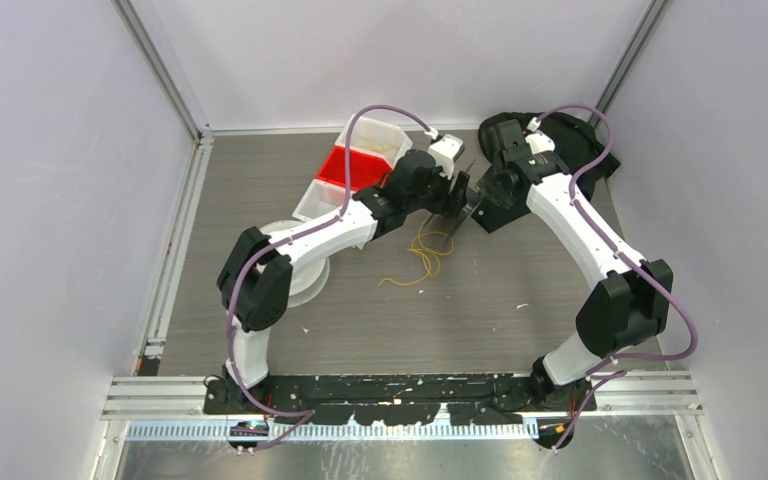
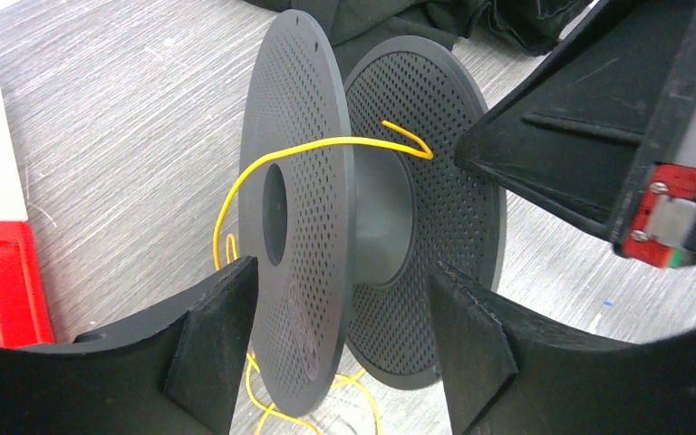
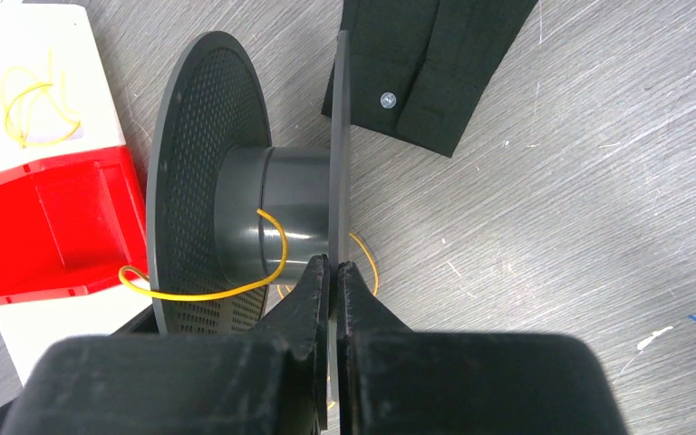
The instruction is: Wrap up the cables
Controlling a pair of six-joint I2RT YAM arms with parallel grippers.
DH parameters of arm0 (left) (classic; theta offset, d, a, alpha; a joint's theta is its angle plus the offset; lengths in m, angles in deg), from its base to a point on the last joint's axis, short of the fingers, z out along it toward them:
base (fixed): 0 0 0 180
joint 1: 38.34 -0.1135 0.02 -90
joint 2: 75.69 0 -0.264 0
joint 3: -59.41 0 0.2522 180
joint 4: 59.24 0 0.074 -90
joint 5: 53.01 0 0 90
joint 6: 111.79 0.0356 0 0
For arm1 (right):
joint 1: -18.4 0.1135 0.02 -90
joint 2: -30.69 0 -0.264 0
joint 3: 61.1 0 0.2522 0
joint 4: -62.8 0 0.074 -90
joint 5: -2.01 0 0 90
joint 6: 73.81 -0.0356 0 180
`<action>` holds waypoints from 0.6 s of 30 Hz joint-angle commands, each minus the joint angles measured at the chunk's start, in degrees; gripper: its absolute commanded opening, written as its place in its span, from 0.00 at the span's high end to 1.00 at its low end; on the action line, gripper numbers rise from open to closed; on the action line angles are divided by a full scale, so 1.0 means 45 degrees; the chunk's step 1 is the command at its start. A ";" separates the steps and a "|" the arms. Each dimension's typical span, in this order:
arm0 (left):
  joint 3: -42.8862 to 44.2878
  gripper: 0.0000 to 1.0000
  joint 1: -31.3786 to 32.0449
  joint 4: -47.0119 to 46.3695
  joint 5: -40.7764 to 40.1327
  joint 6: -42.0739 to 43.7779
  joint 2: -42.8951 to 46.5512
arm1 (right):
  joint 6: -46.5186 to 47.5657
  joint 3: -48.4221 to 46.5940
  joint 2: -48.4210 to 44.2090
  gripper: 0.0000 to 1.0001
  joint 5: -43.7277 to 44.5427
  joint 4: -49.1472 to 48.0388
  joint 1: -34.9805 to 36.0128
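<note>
A dark grey spool with two perforated flanges stands on edge above the table. The thin yellow cable runs over its near flange to the gap between the flanges, where its loose end bends back. The rest of the cable lies in loose loops on the table below. My left gripper is open, one finger on each side of the spool's lower rim, both apart from it. My right gripper is shut on the edge of the thin right flange and shows as a black wedge in the left wrist view.
A red bin and a white bin holding another yellow strand sit just left of the spool. A black part lies behind it. A white round disc lies under the left arm. Black gear is heaped at the back right.
</note>
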 commanded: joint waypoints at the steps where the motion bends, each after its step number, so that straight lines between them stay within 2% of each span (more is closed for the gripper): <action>1: -0.0019 0.30 0.0034 0.0490 -0.0445 -0.0520 0.1200 | -0.0215 -0.0418 -0.0004 0.99 -0.0070 -0.0288 0.0074; 7: 0.0447 0.27 -0.0103 0.1428 -0.0603 -0.1628 0.1645 | -0.0215 -0.0478 -0.0009 0.99 -0.0105 -0.0283 0.0073; 11: 0.1068 0.27 -0.0603 0.2084 -0.0610 -0.3601 0.1585 | -0.0213 -0.0512 -0.0007 1.00 -0.0105 -0.0288 0.0060; 18: 0.2509 0.27 -0.1341 0.3039 0.0984 -0.6482 0.0600 | -0.0214 -0.0605 0.0033 0.99 -0.0163 -0.0288 0.0074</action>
